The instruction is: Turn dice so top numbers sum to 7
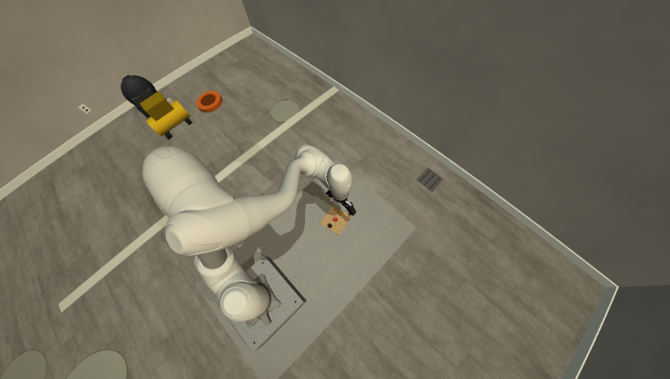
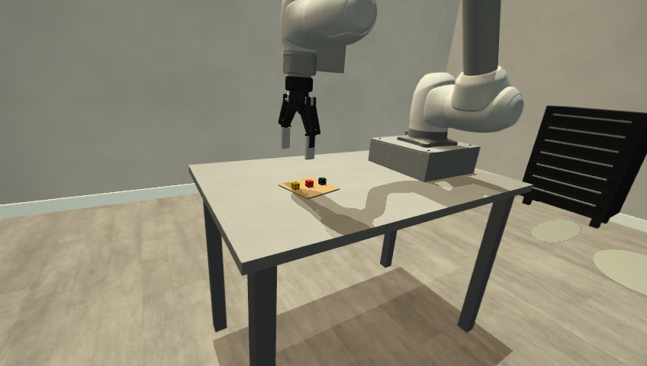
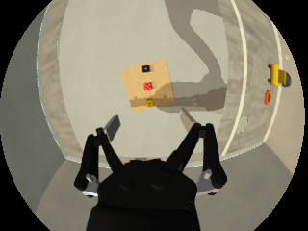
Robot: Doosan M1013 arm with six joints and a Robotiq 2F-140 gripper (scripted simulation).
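Note:
A small tan mat lies flat on the table. Three dice sit on it in a row: a yellow die at the left, a red die in the middle, a black die at the right. The dice are too small to read their top faces. My gripper hangs open and empty well above the mat, over its yellow-die end. In the wrist view the mat shows below the spread fingers, with the black die, the red die and the yellow die.
The arm's grey base block stands on the table's back right. A black slatted rack stands on the floor to the right. The mat lies toward the table's left end, clear of all edges.

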